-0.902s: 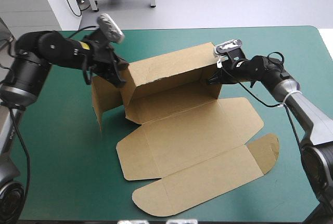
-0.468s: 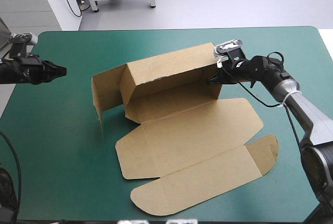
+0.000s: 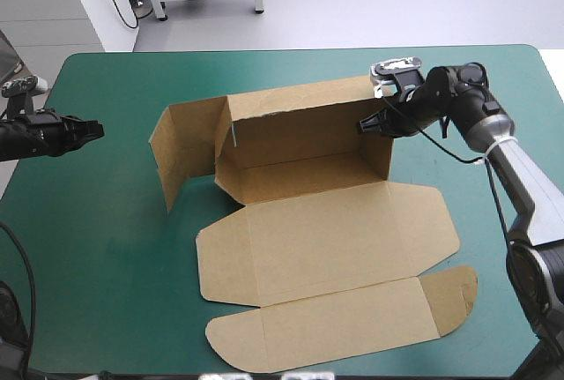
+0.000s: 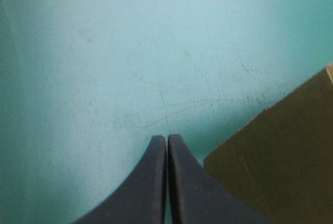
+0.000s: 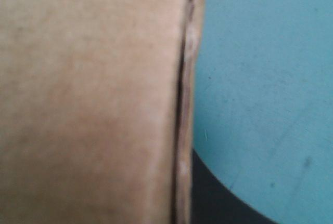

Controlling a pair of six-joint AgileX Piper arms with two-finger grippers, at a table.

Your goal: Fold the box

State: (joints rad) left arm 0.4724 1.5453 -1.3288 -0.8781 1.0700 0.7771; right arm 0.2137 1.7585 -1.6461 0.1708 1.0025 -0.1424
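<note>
One task item: a brown cut sheet of board, the box (image 3: 326, 239), partly raised, lying across the middle of the table and reaching toward its near edge.
Support: a teal-green table cover (image 3: 106, 292), bare on both sides of the board.
Nearest part: a long tuck flap (image 3: 326, 331) lying flat close to the near edge, with a rounded ear (image 3: 454, 292) at its right end.
Next part: the wide lid panel, flat on the cover, joined to the tuck flap along a crease.
Floor: a narrower strip (image 3: 304, 177) lying flat between the lid panel and the standing wall.
Far wall: a long panel (image 3: 300, 124) standing upright along the far side of the floor.
Left side flap: a panel (image 3: 181, 146) standing on edge, swung outward from the left end of the far wall.
Left gripper (image 3: 95, 129): over the table's left side, well apart from the board, pointing toward it.
Left gripper, own view (image 4: 166, 136): black fingers pressed together in one pointed arch, nothing between them; cover (image 4: 130, 52) ahead, a corner of board (image 4: 281, 156) beside.
Right gripper (image 3: 361, 125): at the right end of the far wall, clamped on the board.
Right gripper, own view: board (image 5: 88, 99) fills one side, its cut edge running up the middle; one black finger (image 5: 208, 198) shows against it, the other is hidden; cover (image 5: 260, 78) beyond.
</note>
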